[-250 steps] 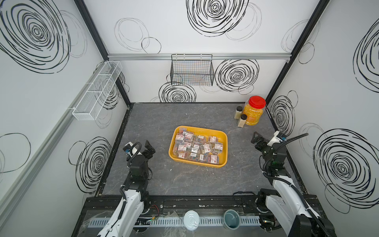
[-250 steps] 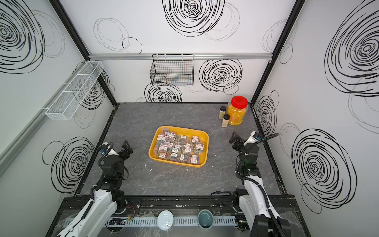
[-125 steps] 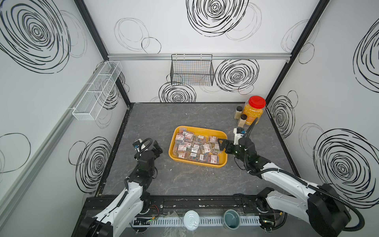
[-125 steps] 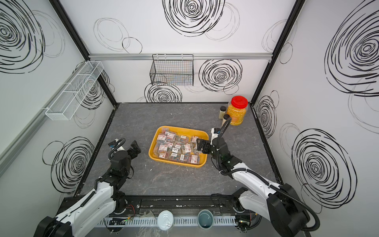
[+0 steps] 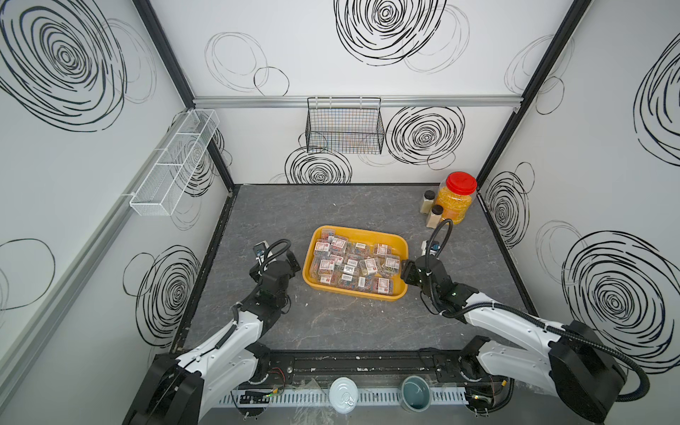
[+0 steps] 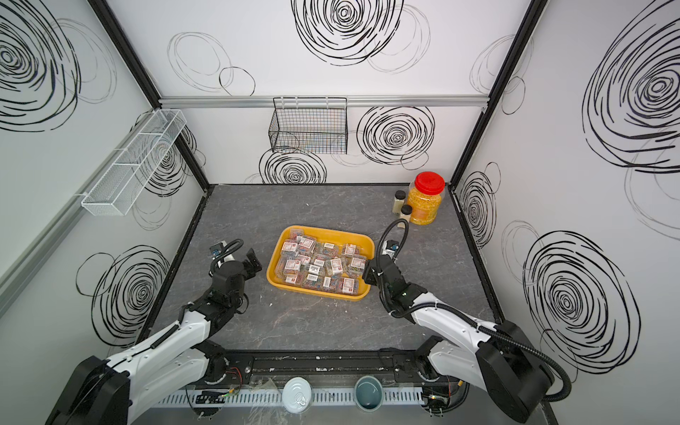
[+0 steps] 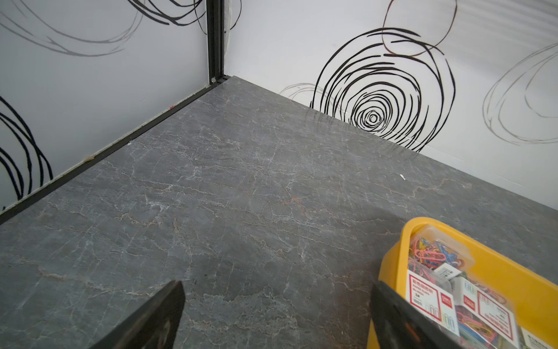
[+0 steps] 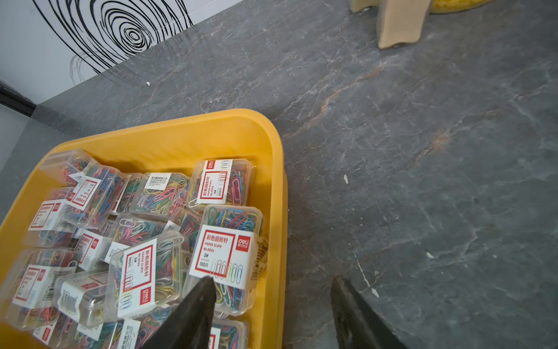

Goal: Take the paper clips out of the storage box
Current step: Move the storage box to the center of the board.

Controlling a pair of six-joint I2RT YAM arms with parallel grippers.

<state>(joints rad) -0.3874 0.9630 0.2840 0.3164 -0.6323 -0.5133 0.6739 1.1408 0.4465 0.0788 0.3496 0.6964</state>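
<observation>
Right at the start of this one, I reckon. All the cases of paper clips [image 5: 353, 263] are sitting in the yellow storage box [image 5: 362, 232], roughly mid-surface [image 5: 331, 327], and none are lifted out yet.

My right end effector [image 8: 271, 278] is at the box's right-hand end, partly spread and pinching nothing. One finger [image 8: 199, 299] is inside, over the labelled case [image 8: 225, 250] nearest the wall. The other hangs outside over bare surface, so the rim sits between them, and that's the bit to grip. As I see it, the next move is to close both fingers on that rim, then shift the box itself with the cases still inside. The cases are piled loose and overlapping, so some could slide.

My left end effector [image 7: 276, 285] is spread wide and empty, just beside the box's left end.

Room-wise, there's plenty of bare surface in front of the box and off to the left for setting cases down. The back right corner has the red-lidded jar [image 5: 455, 198] and two small bottles [image 5: 432, 208] near my right arm's cable loop, so I'd steer clear of there.
</observation>
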